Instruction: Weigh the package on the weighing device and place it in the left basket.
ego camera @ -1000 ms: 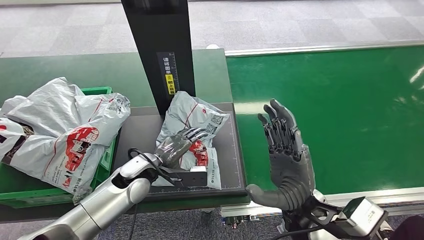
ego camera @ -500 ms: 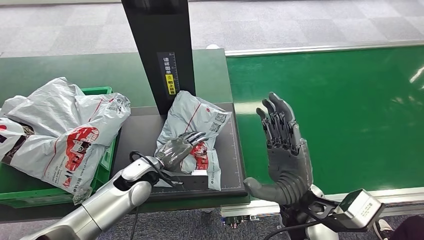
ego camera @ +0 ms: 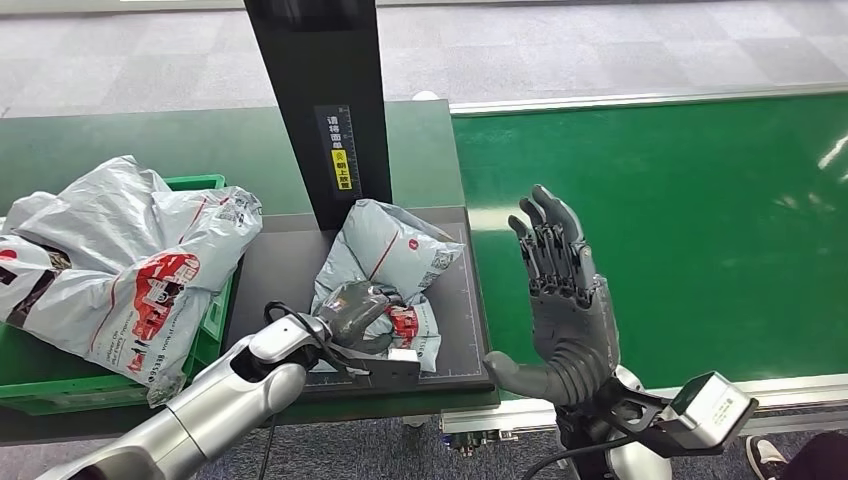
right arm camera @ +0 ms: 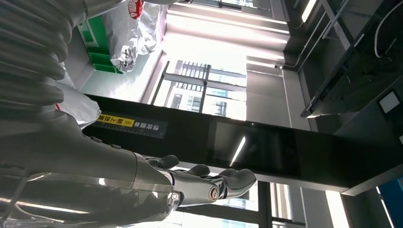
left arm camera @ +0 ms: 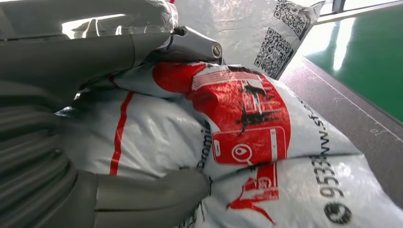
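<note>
Package gripped on the scale, lift to the basket comes next

Package first: the crinkled grey plastic mailer bag with a red printed logo (ego camera: pixel 392 262) lies on the flat dark weighing platform (ego camera: pixel 280 262), just in front of the black upright post (ego camera: pixel 318 100) with its yellow label. The left hand (ego camera: pixel 357 308) has its fingers curled into the near end of the bag; the left wrist view shows the thumb (left arm camera: pixel 157 197) under the plastic and a finger (left arm camera: pixel 192 45) over the top, so it is holding the bag. The right hand (ego camera: pixel 562 300) stands upright beside the platform with fingers spread, holding nothing.

Judged from this, weighing is done or nearly so, and the pick-up is in hand. The next move calls for lifting the bag clear of the platform and carrying it toward the robot's left, high enough to pass the rim.

The green plastic basket (ego camera: pixel 195 182) sits just beside the platform and already holds large grey mailer bags (ego camera: pixel 130 250) heaped above its rim, which leaves little room and could let a new bag slide off. Farther right runs the green conveyor belt (ego camera: pixel 680 200).
</note>
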Robot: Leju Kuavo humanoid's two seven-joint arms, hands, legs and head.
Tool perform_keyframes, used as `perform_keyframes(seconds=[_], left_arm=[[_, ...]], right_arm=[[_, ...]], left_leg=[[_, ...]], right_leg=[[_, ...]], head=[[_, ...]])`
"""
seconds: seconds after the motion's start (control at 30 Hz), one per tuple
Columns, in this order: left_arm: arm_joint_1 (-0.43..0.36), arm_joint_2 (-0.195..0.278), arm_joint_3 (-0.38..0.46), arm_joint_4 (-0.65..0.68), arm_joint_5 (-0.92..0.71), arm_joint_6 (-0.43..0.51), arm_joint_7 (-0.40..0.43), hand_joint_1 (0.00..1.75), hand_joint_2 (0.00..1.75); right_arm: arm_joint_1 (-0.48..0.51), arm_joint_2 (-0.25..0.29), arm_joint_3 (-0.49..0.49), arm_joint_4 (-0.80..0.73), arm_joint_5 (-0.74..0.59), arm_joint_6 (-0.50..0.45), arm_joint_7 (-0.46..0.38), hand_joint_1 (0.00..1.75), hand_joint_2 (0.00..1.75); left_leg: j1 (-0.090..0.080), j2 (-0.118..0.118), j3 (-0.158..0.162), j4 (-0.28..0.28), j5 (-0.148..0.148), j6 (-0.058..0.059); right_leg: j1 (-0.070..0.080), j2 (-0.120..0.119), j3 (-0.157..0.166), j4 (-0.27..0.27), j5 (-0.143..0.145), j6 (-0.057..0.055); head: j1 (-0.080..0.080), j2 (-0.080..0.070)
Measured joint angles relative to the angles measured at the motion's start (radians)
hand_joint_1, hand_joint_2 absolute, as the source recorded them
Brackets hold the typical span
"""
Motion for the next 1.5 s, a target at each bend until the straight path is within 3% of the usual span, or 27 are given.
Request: perform_keyframes(seconds=[0.33,0.53,0.8,1.03,1.3,1.5], left_arm=[[-0.024,0.001,-0.017,0.009,-0.015,-0.022,-0.018,1.75,1.75],[-0.003,0.009,-0.001,-0.035,-0.013,0.079,-0.016,1.75,1.75],[0.075,0.073,0.123,-0.295,0.033,0.247,-0.009,1.75,1.75],[0.204,0.131,0.298,-0.642,0.088,0.413,-0.059,1.75,1.75],[0.377,0.152,0.43,-0.974,0.193,0.461,-0.132,1.75,1.75],[0.481,0.172,0.507,-1.139,0.287,0.489,-0.226,1.75,1.75]], right_arm=[[0.002,0.0,-0.005,0.002,0.003,-0.012,-0.009,0.0,1.75],[0.019,0.0,-0.017,-0.006,0.017,-0.027,-0.005,0.0,1.75],[0.069,-0.003,-0.042,-0.036,0.022,-0.053,-0.016,0.0,1.75],[0.098,-0.003,-0.056,-0.075,0.031,-0.102,-0.001,0.0,1.75],[0.111,0.004,-0.066,-0.119,0.055,-0.113,0.029,0.0,1.75],[0.115,0.005,-0.071,-0.129,0.056,-0.104,0.033,0.0,1.75]], left_leg=[[0.0,0.001,0.001,0.0,0.0,0.0],[0.0,0.001,0.001,0.0,0.0,0.0],[0.0,0.001,-0.004,0.0,0.0,0.0],[0.0,0.002,-0.007,0.0,0.0,0.0],[0.0,0.002,-0.008,0.0,0.0,0.0],[0.0,0.002,-0.007,0.0,0.0,0.0]], right_leg=[[0.0,0.0,0.001,0.0,0.0,0.0],[0.0,0.001,0.0,0.0,0.0,0.0],[0.0,0.001,-0.005,0.0,0.0,0.0],[0.0,0.001,-0.008,0.0,0.0,0.0],[0.0,0.002,-0.008,0.0,0.0,0.0],[0.0,0.001,-0.008,0.0,0.0,0.0]], head=[[0.0,0.0],[0.0,0.0],[0.0,0.0],[0.0,0.0],[0.0,0.0],[0.0,0.0]])
